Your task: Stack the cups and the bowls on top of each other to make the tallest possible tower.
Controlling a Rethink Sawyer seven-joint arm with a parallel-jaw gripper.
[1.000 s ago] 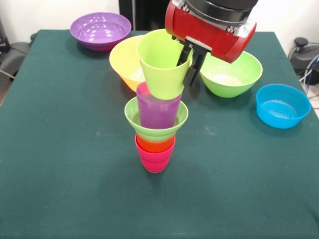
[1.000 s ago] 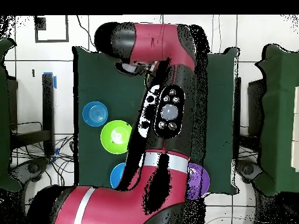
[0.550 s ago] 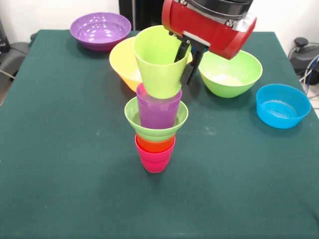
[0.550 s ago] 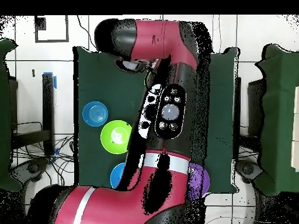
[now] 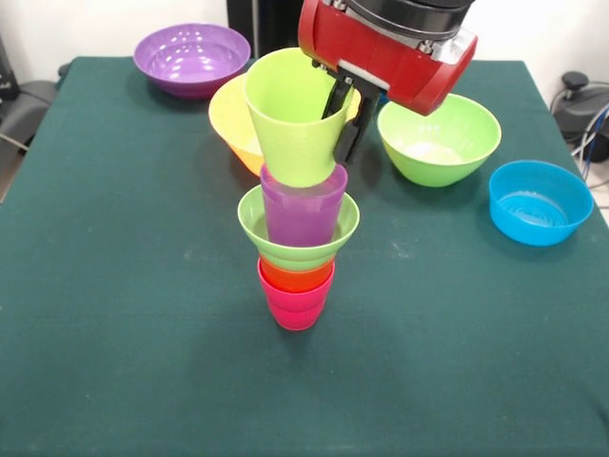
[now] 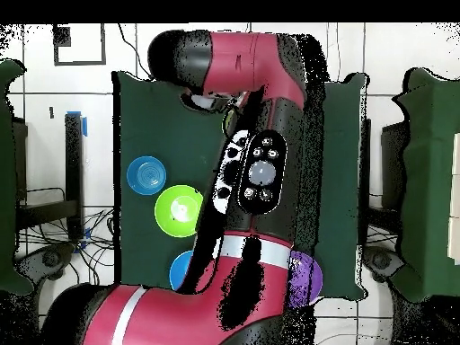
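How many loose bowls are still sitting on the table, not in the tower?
5, across both views: purple bowl at the far left corner, orange-yellow bowl behind the tower, lime green bowl, blue bowl at right. A second blue bowl shows only overhead, partly hidden by the arm.

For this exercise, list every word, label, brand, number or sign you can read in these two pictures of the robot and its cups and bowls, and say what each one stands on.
There is no readable text in either view.
The arm carries a black panel of round buttons: any markings on them are too small to read.
The cups, such as the lime green cup, and the bowls, such as the purple bowl, show no lettering.
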